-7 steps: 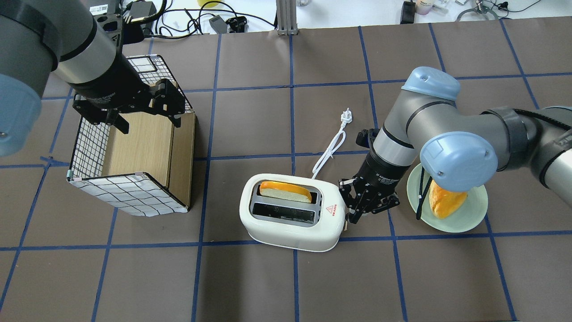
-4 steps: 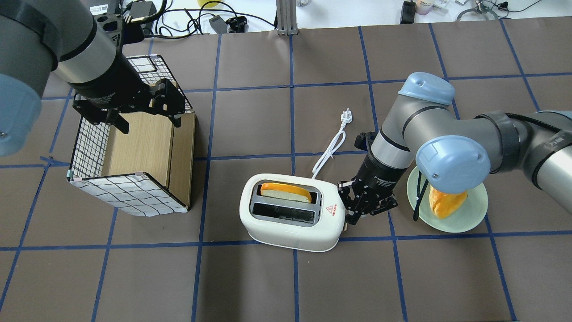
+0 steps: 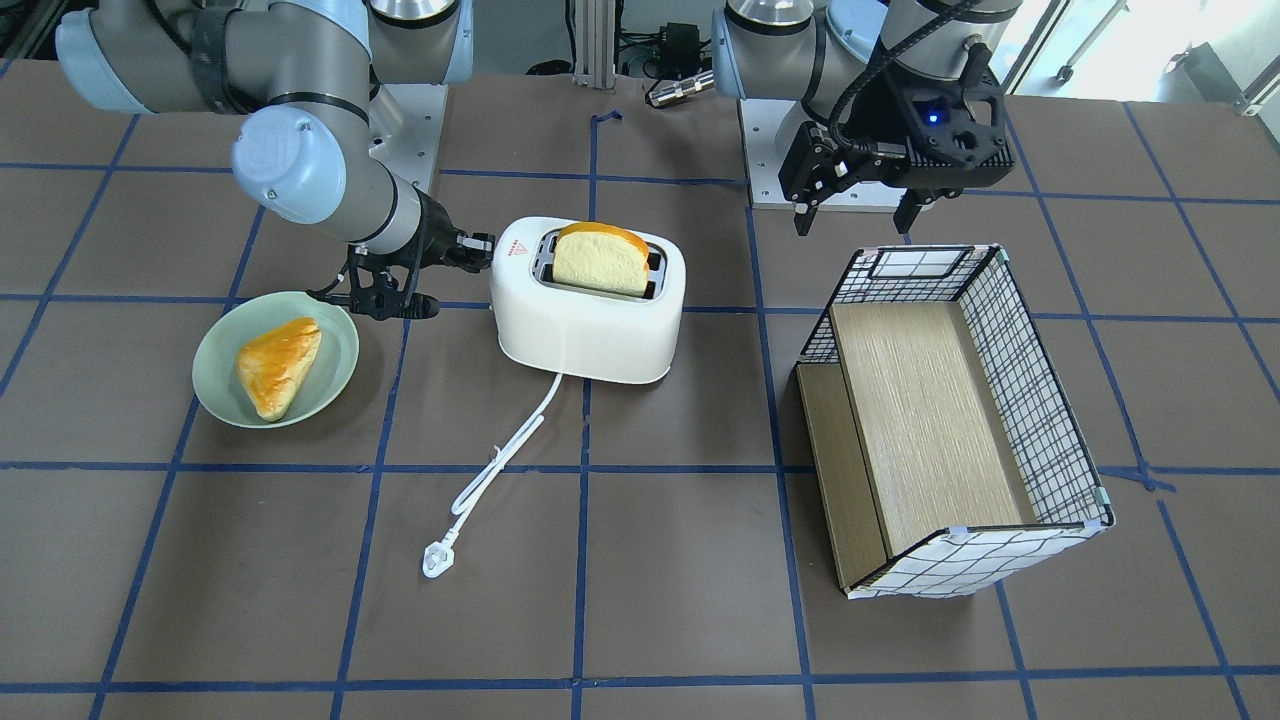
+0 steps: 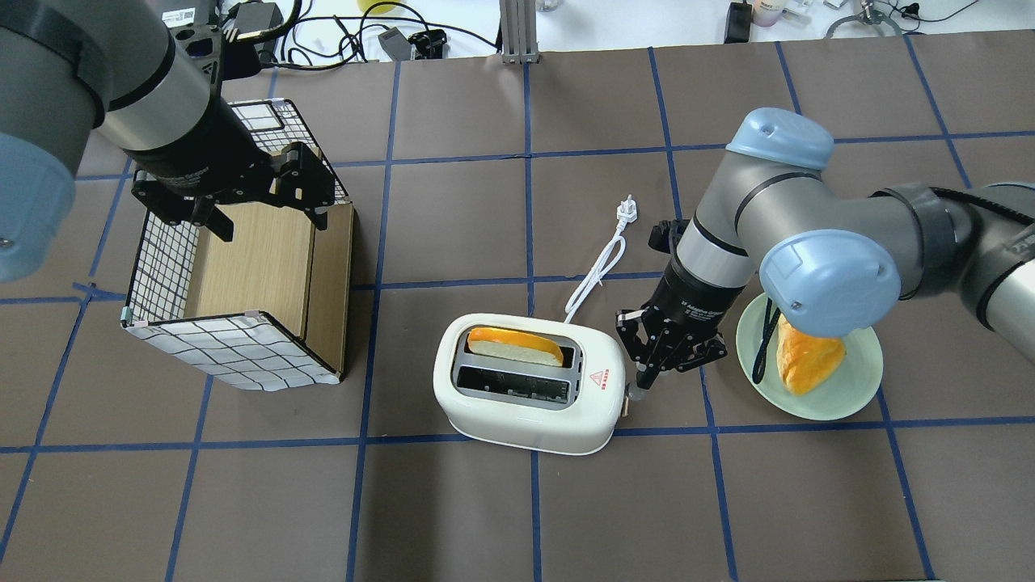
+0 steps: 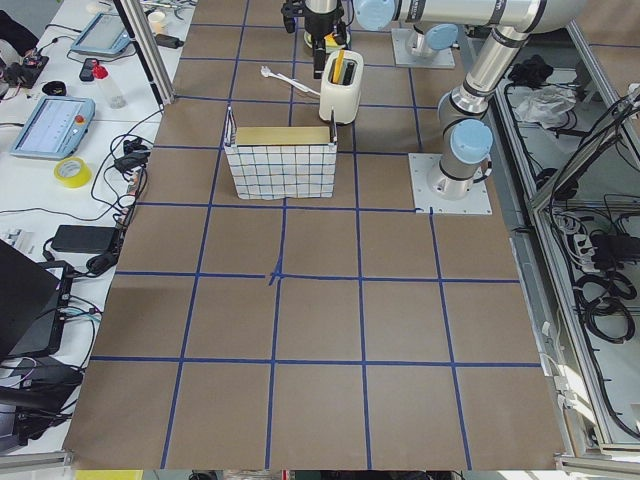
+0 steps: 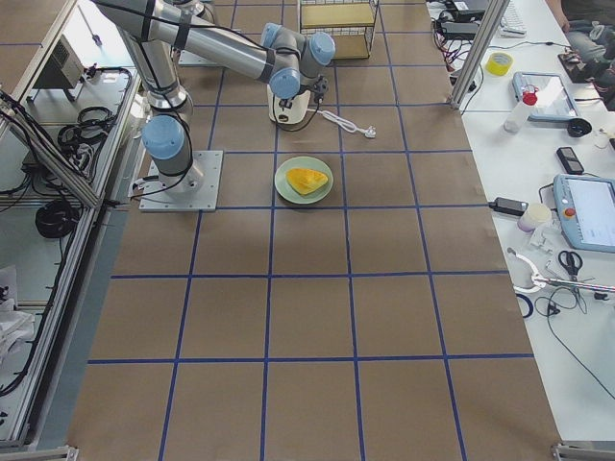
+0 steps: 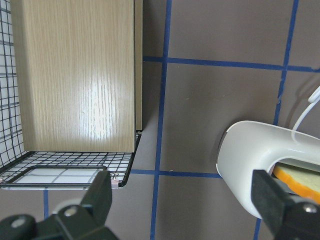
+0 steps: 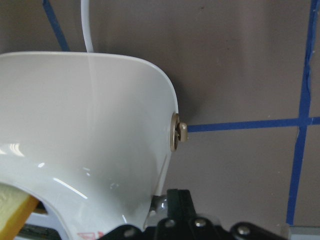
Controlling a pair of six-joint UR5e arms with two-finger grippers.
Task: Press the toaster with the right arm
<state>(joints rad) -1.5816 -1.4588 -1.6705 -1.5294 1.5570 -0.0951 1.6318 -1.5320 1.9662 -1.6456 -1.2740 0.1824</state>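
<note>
Toaster (image 4: 525, 420): white, rounded, two slots. Orange-crusted slice (image 4: 516, 346) stands in the far slot; red triangle on top at its right end. Sits lower centre of the overhead frame.

Right gripper (image 4: 643, 381): fingers pinched together, holding nothing, tips just beside the end knob (image 8: 179, 138). Contact unclear.
</note>
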